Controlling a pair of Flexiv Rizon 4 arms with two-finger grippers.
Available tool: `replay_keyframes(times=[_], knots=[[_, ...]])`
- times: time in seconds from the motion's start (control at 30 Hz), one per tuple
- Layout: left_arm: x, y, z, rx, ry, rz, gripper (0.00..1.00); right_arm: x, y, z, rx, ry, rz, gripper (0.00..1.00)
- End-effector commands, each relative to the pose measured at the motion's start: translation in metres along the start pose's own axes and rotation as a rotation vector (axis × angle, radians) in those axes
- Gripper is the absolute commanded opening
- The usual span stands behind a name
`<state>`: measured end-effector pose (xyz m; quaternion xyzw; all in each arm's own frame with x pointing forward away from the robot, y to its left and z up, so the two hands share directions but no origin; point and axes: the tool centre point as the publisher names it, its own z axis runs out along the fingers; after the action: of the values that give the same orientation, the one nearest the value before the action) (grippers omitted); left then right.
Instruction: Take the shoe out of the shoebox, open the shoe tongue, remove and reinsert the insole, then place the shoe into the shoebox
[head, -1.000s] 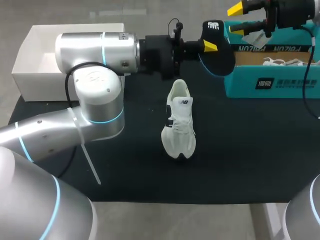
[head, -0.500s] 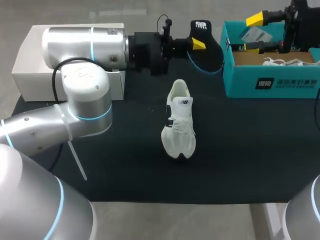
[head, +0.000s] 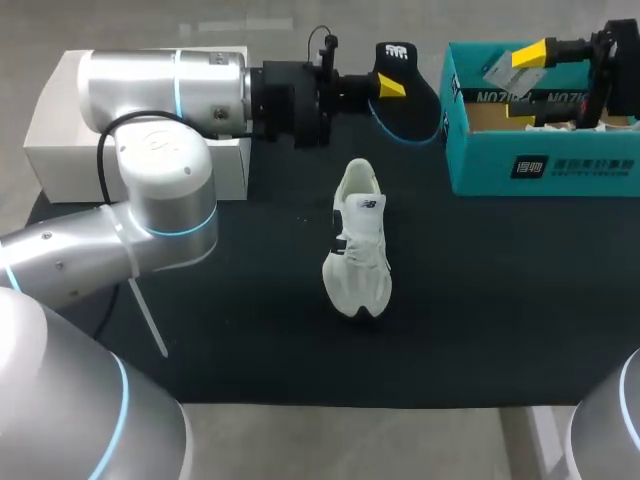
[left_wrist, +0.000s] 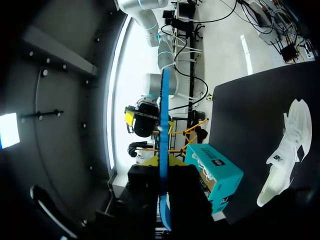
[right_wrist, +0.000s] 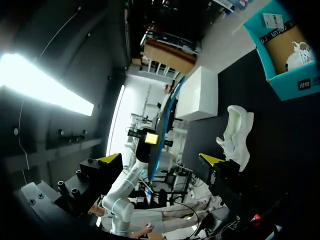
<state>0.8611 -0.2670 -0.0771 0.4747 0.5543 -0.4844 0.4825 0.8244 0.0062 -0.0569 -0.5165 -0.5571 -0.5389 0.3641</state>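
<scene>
White shoe (head: 358, 240) lies with its long axis running front-to-back; left gripper (head: 388, 88) clamps the insole (head: 412, 102), right gripper (right_wrist: 161, 159) gapes wide.

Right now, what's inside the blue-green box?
The shoebox shows a brown bottom and something white, maybe another shoe. My right hand hangs over it, open, hiding part of the inside.

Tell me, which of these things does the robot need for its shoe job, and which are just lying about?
For the job: white shoe, black insole held in the left pincer, teal shoebox.
Just lying about: white box, black mat.
</scene>
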Motion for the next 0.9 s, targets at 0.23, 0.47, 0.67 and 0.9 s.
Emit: replay_keyframes(times=[0.23, 0.47, 0.67, 0.9], knots=[[-0.0080, -0.0019, -0.0008, -0.013, 0.001, -0.001, 0.00, -0.0006, 0.0020, 0.0020, 0.001, 0.000, 0.001, 1.00], [-0.0080, -0.0019, -0.0008, -0.013, 0.001, -0.001, 0.00, -0.0006, 0.0020, 0.0020, 0.001, 0.000, 0.001, 1.00], [-0.0080, -0.0019, -0.0008, -0.013, 0.001, -0.001, 0.00, -0.0006, 0.0020, 0.0020, 0.001, 0.000, 0.001, 1.00], [-0.0080, -0.0019, -0.0008, -0.013, 0.001, -0.001, 0.00, -0.0006, 0.0020, 0.0020, 0.001, 0.000, 0.001, 1.00]])
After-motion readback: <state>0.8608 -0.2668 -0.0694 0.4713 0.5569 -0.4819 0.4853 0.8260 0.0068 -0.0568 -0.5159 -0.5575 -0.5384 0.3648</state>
